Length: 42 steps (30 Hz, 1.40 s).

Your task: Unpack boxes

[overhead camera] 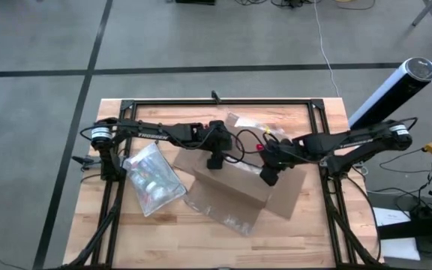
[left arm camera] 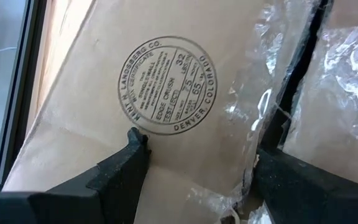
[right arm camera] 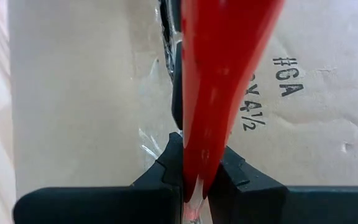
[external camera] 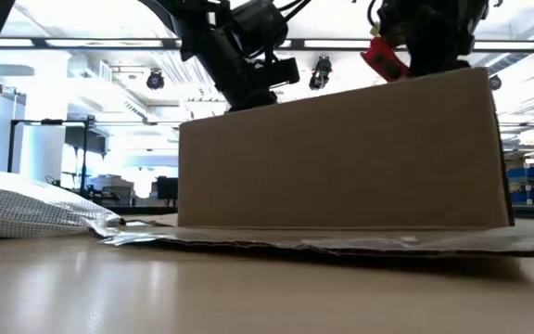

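both arms over the brown corrugated cardboard box (overhead camera: 231,191) at mid-table

right gripper (right arm camera: 194,180) is clamped on a small red utility knife (right arm camera: 219,81) above the taped seam; left gripper (left arm camera: 197,168) hangs spread apart over a flap.

Left gripper (overhead camera: 215,160) over box (overhead camera: 227,196) rear edge, fingers spread. Right gripper (overhead camera: 269,177) above box right end, fingers clamped.

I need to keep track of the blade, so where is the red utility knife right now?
The red utility knife is clamped in the right gripper, above the cardboard box's taped seam, at the box's right end in the high view.
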Each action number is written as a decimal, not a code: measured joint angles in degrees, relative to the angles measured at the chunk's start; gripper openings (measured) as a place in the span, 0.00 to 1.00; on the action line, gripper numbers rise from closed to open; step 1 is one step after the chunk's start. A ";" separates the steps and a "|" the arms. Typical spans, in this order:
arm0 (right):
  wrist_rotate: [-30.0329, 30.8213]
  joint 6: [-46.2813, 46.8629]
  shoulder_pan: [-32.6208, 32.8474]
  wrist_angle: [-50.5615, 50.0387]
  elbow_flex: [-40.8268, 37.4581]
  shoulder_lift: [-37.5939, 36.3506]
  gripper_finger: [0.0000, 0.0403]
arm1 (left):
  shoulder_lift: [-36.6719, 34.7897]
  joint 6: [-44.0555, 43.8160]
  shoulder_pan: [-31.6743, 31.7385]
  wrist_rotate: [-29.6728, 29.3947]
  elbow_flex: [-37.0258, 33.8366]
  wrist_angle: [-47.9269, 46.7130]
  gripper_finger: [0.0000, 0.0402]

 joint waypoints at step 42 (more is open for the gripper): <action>5.16 7.39 6.56 -6.05 -0.07 -4.07 0.04 | 0.74 14.82 -5.00 0.84 5.05 5.35 0.68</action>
